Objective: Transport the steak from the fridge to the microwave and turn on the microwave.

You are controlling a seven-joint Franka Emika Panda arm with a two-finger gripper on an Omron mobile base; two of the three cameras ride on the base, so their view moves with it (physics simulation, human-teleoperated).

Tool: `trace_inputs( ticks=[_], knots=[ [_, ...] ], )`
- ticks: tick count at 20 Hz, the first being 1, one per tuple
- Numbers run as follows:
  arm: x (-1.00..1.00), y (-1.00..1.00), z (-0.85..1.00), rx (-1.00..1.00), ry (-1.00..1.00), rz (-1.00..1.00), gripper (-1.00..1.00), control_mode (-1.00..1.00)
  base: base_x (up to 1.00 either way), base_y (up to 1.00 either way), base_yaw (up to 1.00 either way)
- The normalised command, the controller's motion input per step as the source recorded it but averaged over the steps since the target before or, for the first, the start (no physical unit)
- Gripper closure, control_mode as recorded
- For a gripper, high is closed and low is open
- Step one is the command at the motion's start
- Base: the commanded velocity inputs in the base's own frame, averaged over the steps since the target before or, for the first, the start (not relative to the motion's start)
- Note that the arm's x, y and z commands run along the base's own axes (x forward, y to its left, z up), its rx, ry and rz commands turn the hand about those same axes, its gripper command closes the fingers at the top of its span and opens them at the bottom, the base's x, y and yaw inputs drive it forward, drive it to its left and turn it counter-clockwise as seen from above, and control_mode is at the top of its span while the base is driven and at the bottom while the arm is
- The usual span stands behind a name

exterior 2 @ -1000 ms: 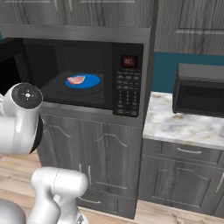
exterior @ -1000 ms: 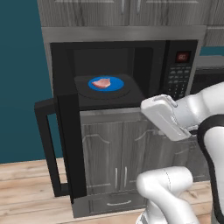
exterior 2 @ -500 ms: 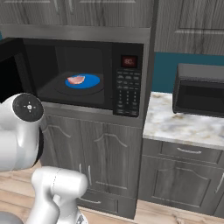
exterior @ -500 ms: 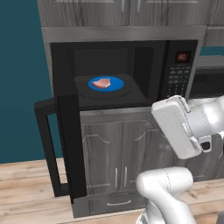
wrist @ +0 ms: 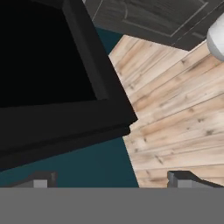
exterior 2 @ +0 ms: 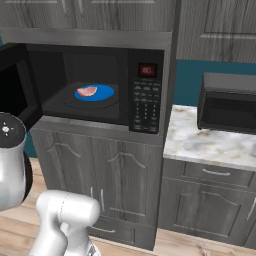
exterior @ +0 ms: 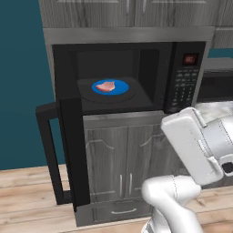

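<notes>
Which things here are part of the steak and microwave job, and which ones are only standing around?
Part of the job:
- steak, lying on the blue plate
- microwave, its door swung open
- tool, open and empty, near the door

Standing around:
- small black oven on the marble counter
- grey cabinets

A kitchen: grey wood cabinets (exterior 2: 120, 175), marble counter (exterior 2: 210, 142) (pale, veined), built-in microwave (exterior 2: 100, 85), plank floor (exterior: 27, 195).

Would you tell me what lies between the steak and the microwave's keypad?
In the right base view, the steak sits on a blue plate; between it and the keypad are the plate's empty right part, dark microwave floor and the side wall.
</notes>
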Motion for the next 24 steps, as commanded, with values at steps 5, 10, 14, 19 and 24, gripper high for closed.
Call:
trace_inputs(
  ticks=[5, 10, 14, 19, 24],
  knots=[
    [-0.51, 0.11, -0.03, 0.00, 0.00, 0.00, -1.00, -1.00, 0.00, 0.00, 0.00],
    [-0.46, 0.21, -0.08, 0.00, 0.00, -0.02, -1.00, -1.00, 0.00, 0.00, 0.00],
    [-0.34, 0.25, -0.10, 0.00, 0.00, 0.00, -1.00, -1.00, 0.00, 0.00, 0.00],
    [-0.28, 0.32, -0.11, 0.00, 0.00, 0.00, -1.00, -1.00, 0.00, 0.00, 0.00],
    [-0.28, 0.35, -0.12, 0.00, -0.06, -0.05, -1.00, -1.00, 0.00, 0.00, 0.00]
  ],
)
